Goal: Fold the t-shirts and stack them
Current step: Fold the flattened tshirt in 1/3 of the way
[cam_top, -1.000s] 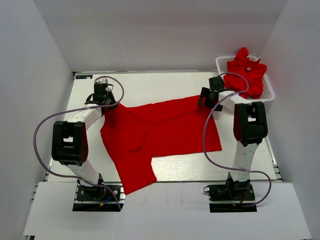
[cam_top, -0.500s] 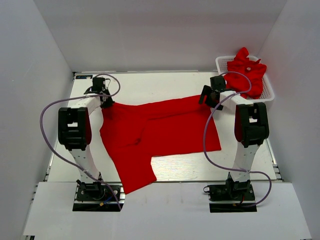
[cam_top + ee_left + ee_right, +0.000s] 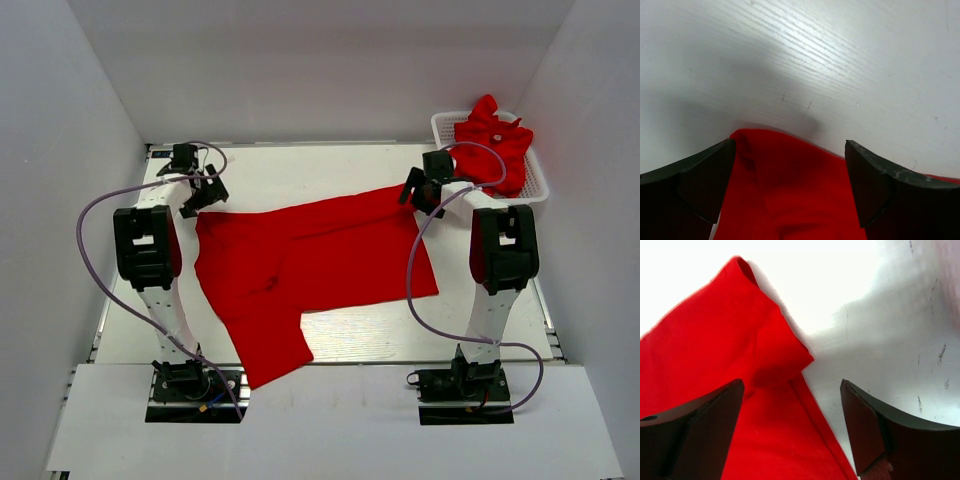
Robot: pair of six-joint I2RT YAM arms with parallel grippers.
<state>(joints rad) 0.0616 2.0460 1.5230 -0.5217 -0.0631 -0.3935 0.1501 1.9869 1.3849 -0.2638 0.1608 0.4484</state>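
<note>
Over the last second the left gripper point(image 3: 197, 185) has swung back toward the far left of the table point(image 3: 330, 165), pulling the shirt's left edge straighter, and has then let go. Its jaws now stand wide, and in the left wrist view the red corner lies slack on the white surface between the fingers, gripped by neither. The right gripper point(image 3: 424, 190) has hardly shifted. It hangs over the far right corner of the spread t-shirt point(image 3: 300, 265) with its jaws also well apart and nothing in them, and the cloth beneath it is doubled over in a small flap. The t-shirt lies flat across the middle of the table, its body running left to right and one part reaching toward the near edge between the arm bases. That lie looks like the result of a stretch from the two far corners, meant to smooth the cloth before folding; no proper fold seems made yet. More red t-shirts point(image 3: 490, 140) sit heaped in the white mesh basket point(image 3: 440, 124) at the far right, apart from the spread one.
</note>
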